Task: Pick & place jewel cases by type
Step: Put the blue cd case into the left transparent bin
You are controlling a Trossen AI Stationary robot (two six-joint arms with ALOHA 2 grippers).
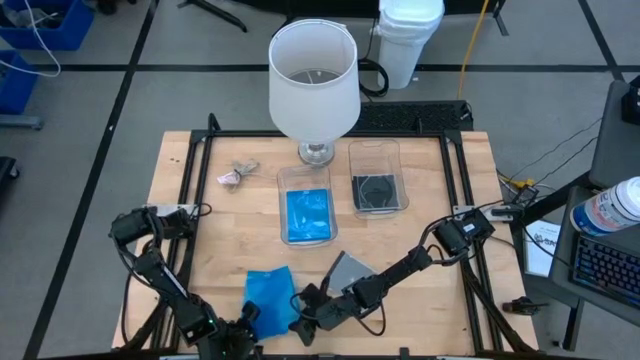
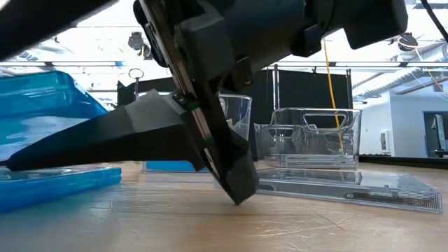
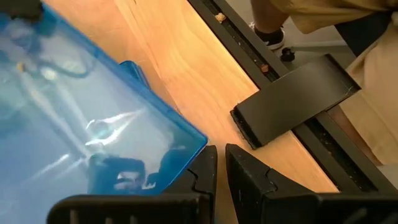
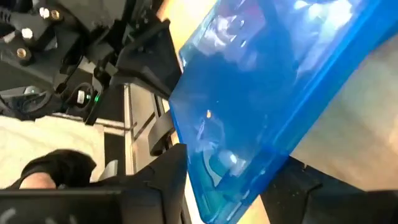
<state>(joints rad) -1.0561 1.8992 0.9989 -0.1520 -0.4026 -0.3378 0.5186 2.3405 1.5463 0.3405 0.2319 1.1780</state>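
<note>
A bright blue jewel case lies near the table's front edge, and its near side is tilted up in the low view. Under it, a blue slab lies flat on the wood; I cannot tell whether that is a second case. My right gripper reaches in from the right and is closing on the blue case. My left gripper is at the case's front left, its fingers almost together beside a case corner. A smoky grey case lies flat to the right. My right gripper has the blue case's edge between its two closing fingers, one finger to each face. It comes in from the table's right, slanting down. The case is tilted, with the side at my right gripper raised off the wood. My left gripper is next to the case's corner; I cannot tell whether it touches.
Two clear tubs stand mid-table, the left one holding blue cases and the right one a grey case. A white lamp stands behind them. A small lump lies at the far left. A person's shoe shows beyond the front edge.
</note>
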